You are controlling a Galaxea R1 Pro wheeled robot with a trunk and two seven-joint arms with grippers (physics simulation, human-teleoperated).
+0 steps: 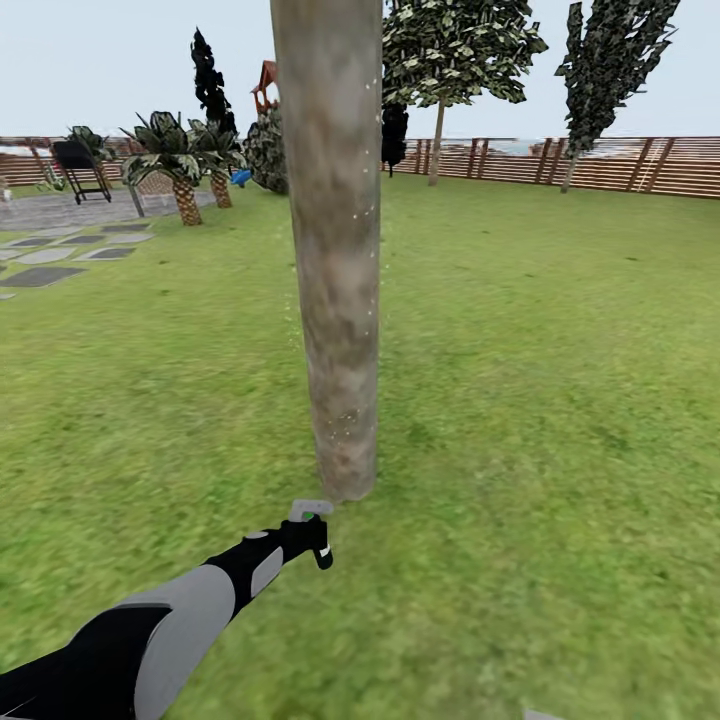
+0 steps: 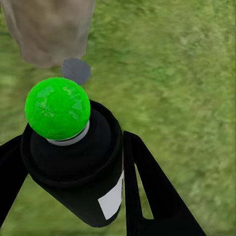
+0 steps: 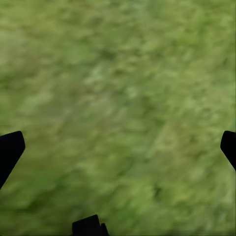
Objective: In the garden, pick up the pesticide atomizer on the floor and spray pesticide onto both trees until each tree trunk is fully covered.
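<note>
A thick grey-brown tree trunk [image 1: 331,250] rises straight in front of me, dotted with tiny white specks. My left gripper [image 1: 312,540] reaches low toward its base, shut on the pesticide atomizer [image 1: 308,520], whose light grey trigger head points at the trunk. In the left wrist view the black atomizer [image 2: 78,167], with a green ball on top and a whitish label, sits between both fingers [image 2: 147,187], close to the trunk's foot [image 2: 49,29]. A second tree [image 1: 440,60] stands far back by the fence. My right gripper [image 3: 118,147] hangs open over grass.
Lawn spreads all around. A brown slatted fence [image 1: 610,165] runs along the back. Short palms [image 1: 185,170], a black chair [image 1: 80,165] and grey paving stones [image 1: 45,275] lie at the far left. Dark narrow trees [image 1: 610,70] stand at the back.
</note>
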